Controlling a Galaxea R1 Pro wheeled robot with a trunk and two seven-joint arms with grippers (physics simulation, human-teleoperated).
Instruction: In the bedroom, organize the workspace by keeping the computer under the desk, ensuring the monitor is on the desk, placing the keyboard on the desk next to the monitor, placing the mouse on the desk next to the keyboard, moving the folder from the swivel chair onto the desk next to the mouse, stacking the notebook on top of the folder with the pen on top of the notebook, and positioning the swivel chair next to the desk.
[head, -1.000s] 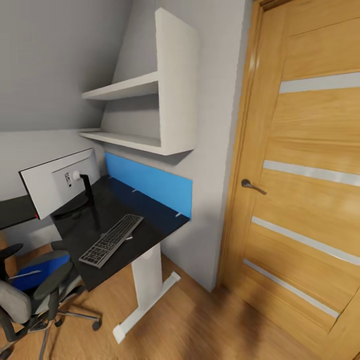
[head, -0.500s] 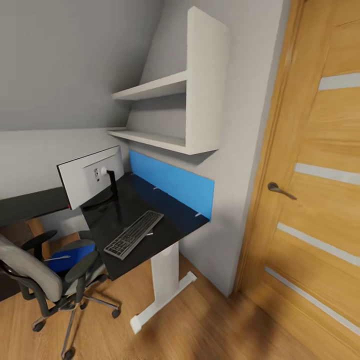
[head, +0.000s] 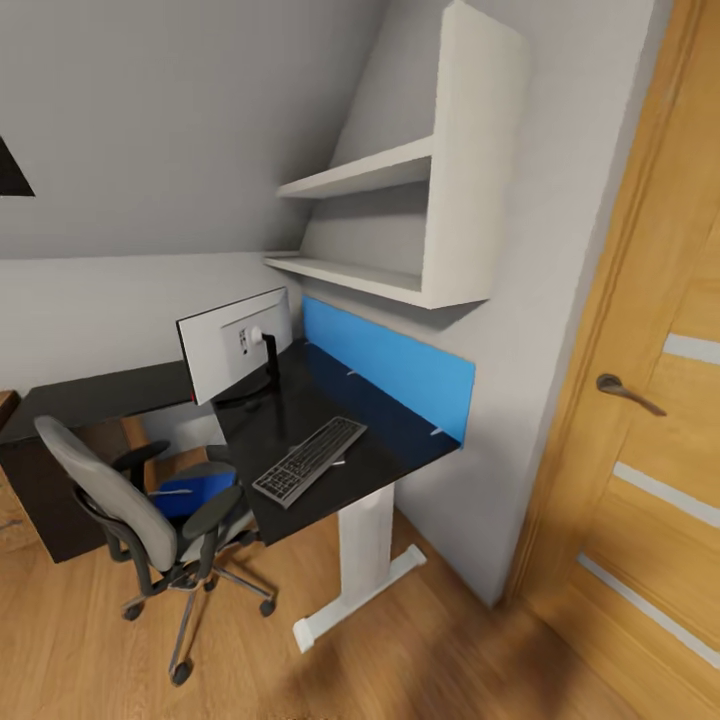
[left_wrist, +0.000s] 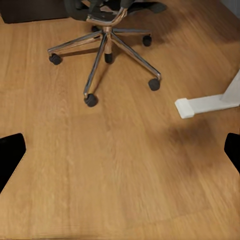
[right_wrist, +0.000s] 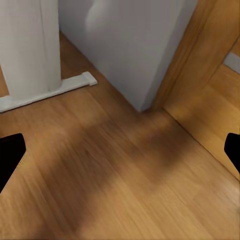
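Note:
The black-topped desk (head: 300, 420) stands against the wall with its blue back panel (head: 390, 365) and white leg (head: 365, 540). The monitor (head: 235, 345) is on it, pale grey back toward me. Near the desk's front edge lies the keyboard (head: 310, 460). The grey swivel chair (head: 130, 515) stands at the desk's left front, a blue folder (head: 200, 493) on its seat and the thin white pen (head: 172, 491) on top. The chair's star base (left_wrist: 107, 40) lies ahead of my open left gripper (left_wrist: 120, 152). My right gripper (right_wrist: 120, 152) is open over bare floor near the desk foot (right_wrist: 50, 92). The computer is out of view.
A wooden door (head: 660, 430) with a lever handle (head: 628, 392) is at the right. White wall shelves (head: 400, 230) hang above the desk. The dark panel is under the desk's left wing. Wooden floor (head: 450, 650) lies between me and the desk.
The camera has swung left: desk, monitor and chair sit further right in the picture, the door slides off at the right, and the desk's left wing comes into view. No object moved.

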